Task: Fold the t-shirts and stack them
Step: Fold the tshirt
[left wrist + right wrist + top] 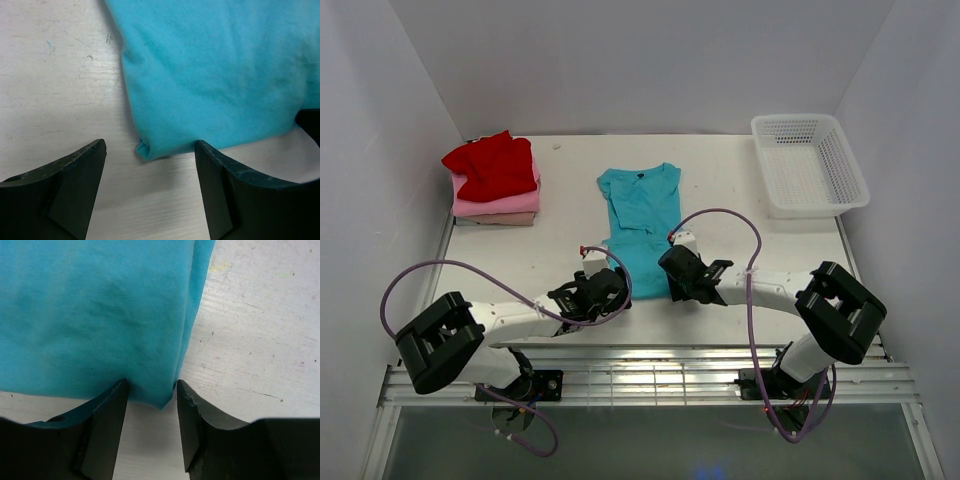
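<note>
A teal t-shirt [640,210] lies folded lengthwise in the middle of the table, collar at the far end. My left gripper [612,291] is at its near left corner. In the left wrist view that corner [146,149] sits just ahead of the open left gripper [150,146], touching neither finger. My right gripper [674,276] is at the near right corner. In the right wrist view the shirt's corner [161,399] hangs between the fingertips of the right gripper [151,385], which is open and narrow, not pinching it. Red, pink and beige t-shirts [495,180] lie stacked at the back left.
A white mesh basket [810,165] stands at the back right. White walls enclose the table [740,215] on three sides. A metal rail [650,372] runs along the near edge by the arm bases, and purple cables loop over both arms.
</note>
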`<state>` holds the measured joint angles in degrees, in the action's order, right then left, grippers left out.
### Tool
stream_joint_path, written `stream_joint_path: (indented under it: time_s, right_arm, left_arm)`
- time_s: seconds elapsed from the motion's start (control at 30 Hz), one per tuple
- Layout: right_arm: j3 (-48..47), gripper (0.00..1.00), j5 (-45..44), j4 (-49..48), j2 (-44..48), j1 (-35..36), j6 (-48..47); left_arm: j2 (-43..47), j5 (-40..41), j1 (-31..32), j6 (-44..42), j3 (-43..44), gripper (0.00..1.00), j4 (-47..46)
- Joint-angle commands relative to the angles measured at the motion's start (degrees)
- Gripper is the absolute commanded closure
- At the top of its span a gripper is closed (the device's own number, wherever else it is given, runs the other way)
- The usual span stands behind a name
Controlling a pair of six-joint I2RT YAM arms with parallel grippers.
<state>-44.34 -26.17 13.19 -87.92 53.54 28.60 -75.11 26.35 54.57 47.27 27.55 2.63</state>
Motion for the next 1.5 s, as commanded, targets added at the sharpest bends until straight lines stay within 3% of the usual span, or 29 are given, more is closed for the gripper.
stream_joint_path:
  time_s: [0.0,0.03,0.23,0.37,0.43,0.53,0.6,0.67,0.87,1.07,1.33,1.47]
  right_arm:
    - [1.97,0.5,0.68,-0.88,-0.76,0.16,1.2]
    - [2.15,0.56,0.77,-0.89,-0.76,0.16,1.28]
    - [2.33,0.68,1.12,-0.89,-0.68,0.25,1.37]
    - [2.41,0.73,0.95,-0.45,-0.06,0.16,1.28]
    - [2.41,0.76,0.86,-0.36,0.12,0.16,1.28]
    - [2.5,0.81,0.95,-0.18,0.12,0.16,1.28]
    - [2.76,0.86,1.21,-0.27,0.03,0.16,1.37]
    - [2.94,0.92,1.39,0.25,-0.15,0.16,1.81]
    - [6.54,0.92,2.09,2.36,2.66,1.65,3.91]
    - [9.88,0.92,2.09,5.87,7.41,7.62,10.06]
    - [1.99,0.92,-4.41,18.0,9.96,16.15,16.74]
    - [-2.94,0.92,-7.57,23.54,10.92,18.35,18.42]
  left_arm:
    - [-1.97,-1.47,0.19,1.34,-1.01,0.18,-1.13]
    - [-2.49,-1.56,0.19,1.42,-1.01,0.18,-1.4]
    - [-3.55,-1.65,0.19,1.6,-0.83,0.31,-1.76]
    - [-3.81,-1.39,0.19,2.13,-0.92,0.57,-0.79]
    - [-3.9,-1.13,0.19,2.22,-0.92,0.63,-0.17]
    - [-4.25,-1.21,0.19,2.22,-1.09,0.81,0.44]
    - [-4.78,-1.47,0.19,2.3,-1.18,1.0,0.27]
    - [-5.31,-2.17,0.19,2.22,-1.62,1.0,-0.17]
    - [-2.68,-2.27,3.09,3.27,-5.04,1.0,-1.05]
    - [2.41,-0.87,10.01,8.79,-9.27,1.0,0.53]
    - [7.69,10.98,21.53,15.04,0.28,1.0,15.72]
    - [9.98,15.04,24.18,17.06,5.66,1.0,24.59]
